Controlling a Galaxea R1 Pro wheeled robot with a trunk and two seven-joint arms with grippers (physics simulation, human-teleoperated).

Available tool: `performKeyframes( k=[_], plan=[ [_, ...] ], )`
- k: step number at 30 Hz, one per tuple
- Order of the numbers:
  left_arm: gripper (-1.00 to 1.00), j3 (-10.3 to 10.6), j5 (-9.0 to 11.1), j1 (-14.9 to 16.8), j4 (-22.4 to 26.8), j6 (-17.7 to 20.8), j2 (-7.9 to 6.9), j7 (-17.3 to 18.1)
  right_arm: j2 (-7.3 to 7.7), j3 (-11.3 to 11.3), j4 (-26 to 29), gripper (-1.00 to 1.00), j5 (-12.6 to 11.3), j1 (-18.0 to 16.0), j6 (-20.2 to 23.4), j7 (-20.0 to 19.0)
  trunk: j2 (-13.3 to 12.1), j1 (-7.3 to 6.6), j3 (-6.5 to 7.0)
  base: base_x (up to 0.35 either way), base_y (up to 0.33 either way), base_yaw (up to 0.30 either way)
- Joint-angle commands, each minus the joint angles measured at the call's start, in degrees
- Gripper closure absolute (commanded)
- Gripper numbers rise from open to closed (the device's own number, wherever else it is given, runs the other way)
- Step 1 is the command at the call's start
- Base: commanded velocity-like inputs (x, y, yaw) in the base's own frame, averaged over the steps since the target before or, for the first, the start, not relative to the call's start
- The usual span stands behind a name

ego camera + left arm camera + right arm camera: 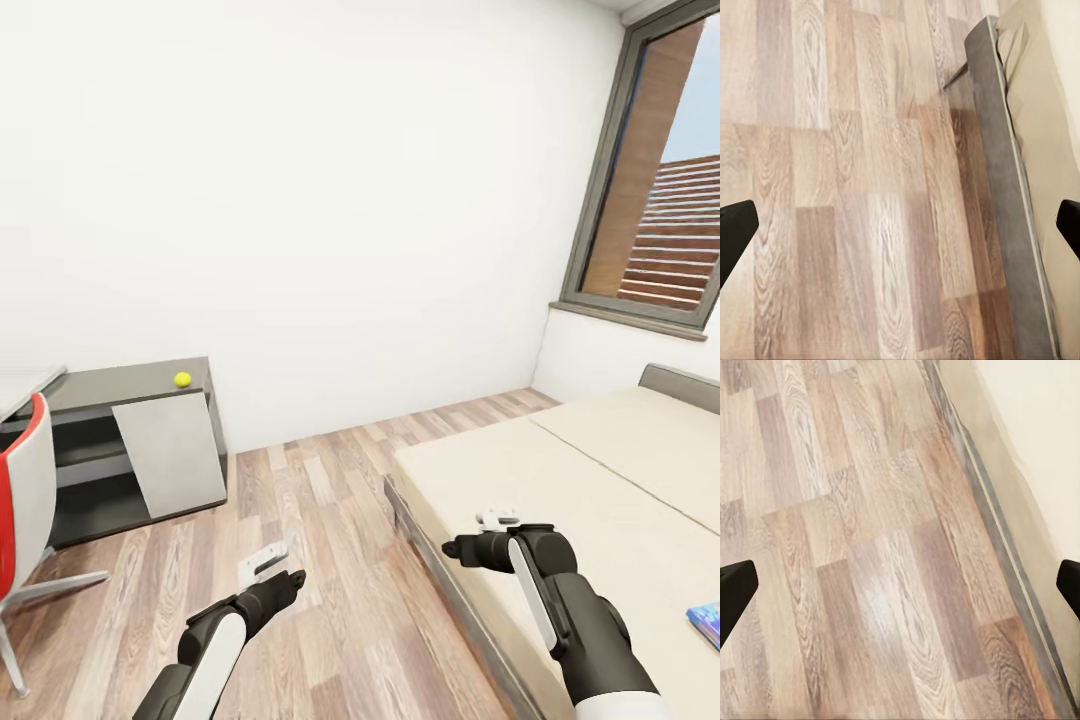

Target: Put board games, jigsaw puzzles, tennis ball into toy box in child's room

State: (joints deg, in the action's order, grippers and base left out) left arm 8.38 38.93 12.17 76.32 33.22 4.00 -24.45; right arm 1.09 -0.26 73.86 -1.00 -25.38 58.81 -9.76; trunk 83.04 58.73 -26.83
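Blue flat cardboard board game (pixel 706 622) lay on the beige bed (pixel 560 480), far right edge of view, right of my right claw (pixel 497 520); left claw (pixel 262 565) hung over floor. Both spread, empty.

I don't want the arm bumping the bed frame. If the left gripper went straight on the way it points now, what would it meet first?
Most likely the wood-plank floor: the left gripper looks down on bare planks, with the bed's frame off to one side. Depth is unclear.
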Motion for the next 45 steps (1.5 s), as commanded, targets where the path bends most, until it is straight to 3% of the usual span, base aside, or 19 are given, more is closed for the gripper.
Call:
performKeyframes(
  k=[1, 18, 31, 45],
  plan=[
    [-1.00, 0.1, 0.6, 0.0, 0.1, 0.1, 0.00, -0.6, 0.02, 0.0, 0.1, -1.00, -0.1, 0.0, 0.2, -0.1, 0.0, 0.00, -0.07, 0.000, -0.262, 0.260],
    [-1.00, 0.0, 0.6, 0.0, 0.1, 0.1, -0.04, -0.6, -0.01, 0.0, 0.1, -1.00, -0.1, 0.0, 0.3, 0.0, 0.0, 0.00, -0.07, 0.000, -0.255, 0.221],
    [-1.00, 0.1, 0.5, 0.0, 0.1, 0.1, -0.02, -0.6, -0.01, 0.0, 0.1, -1.00, -0.1, 0.0, 0.3, 0.0, 0.0, 0.00, -0.07, -0.011, -0.075, 0.041],
    [-1.00, 0.3, 0.5, 0.1, 0.1, 0.1, 0.01, -0.6, 0.01, 0.0, 0.1, -1.00, 0.0, 0.0, 0.3, 0.0, 0.0, 0.00, -0.07, -0.176, -0.109, 0.006]
  ],
)
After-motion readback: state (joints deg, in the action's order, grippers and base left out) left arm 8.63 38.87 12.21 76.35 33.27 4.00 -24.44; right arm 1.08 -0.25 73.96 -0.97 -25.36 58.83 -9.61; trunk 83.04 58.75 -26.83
